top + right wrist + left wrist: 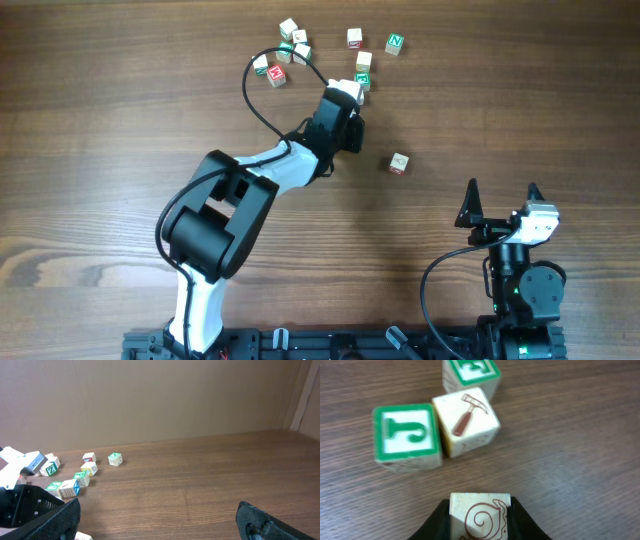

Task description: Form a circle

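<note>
My left gripper (480, 508) is clamped on a snail-marked cube (481, 519). The circle (466, 421), only a loose scatter of letter cubes and no full ring, lies just ahead on the table (580, 460). My right gripper (502, 190) stands wide, well apart, holding nothing.

Green J on one cube (406, 435) — N or Z on another cube (396, 42)

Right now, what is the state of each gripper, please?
Left gripper: closed, holding a wooden cube with a spiral drawing.
Right gripper: open, holding nothing.
</note>
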Action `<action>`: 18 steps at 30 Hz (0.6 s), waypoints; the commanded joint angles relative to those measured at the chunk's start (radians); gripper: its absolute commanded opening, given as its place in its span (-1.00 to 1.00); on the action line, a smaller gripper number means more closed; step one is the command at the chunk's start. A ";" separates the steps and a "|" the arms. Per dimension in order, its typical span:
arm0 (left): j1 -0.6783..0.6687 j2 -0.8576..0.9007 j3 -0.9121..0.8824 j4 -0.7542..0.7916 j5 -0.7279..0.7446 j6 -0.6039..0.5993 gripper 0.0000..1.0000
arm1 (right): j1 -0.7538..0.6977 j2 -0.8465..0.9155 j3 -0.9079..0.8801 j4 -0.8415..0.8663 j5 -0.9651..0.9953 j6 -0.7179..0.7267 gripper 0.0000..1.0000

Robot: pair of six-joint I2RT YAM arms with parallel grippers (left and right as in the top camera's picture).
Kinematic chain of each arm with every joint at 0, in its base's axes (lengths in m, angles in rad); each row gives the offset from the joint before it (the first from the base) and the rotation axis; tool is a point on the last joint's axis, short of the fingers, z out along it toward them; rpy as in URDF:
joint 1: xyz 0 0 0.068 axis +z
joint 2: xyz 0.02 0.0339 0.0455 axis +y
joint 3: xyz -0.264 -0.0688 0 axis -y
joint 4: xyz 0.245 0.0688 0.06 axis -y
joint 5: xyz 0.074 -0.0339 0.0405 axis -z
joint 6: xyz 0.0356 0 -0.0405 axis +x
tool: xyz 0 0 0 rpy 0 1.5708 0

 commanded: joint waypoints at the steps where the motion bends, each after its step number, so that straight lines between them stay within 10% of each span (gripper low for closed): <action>1: -0.025 -0.051 0.000 -0.005 0.019 0.000 -0.70 | 0.004 -0.005 0.006 0.005 -0.009 -0.005 0.99; 18: -0.208 -0.127 0.000 0.187 0.019 -0.102 -0.68 | 0.004 -0.005 0.006 0.005 -0.008 -0.005 1.00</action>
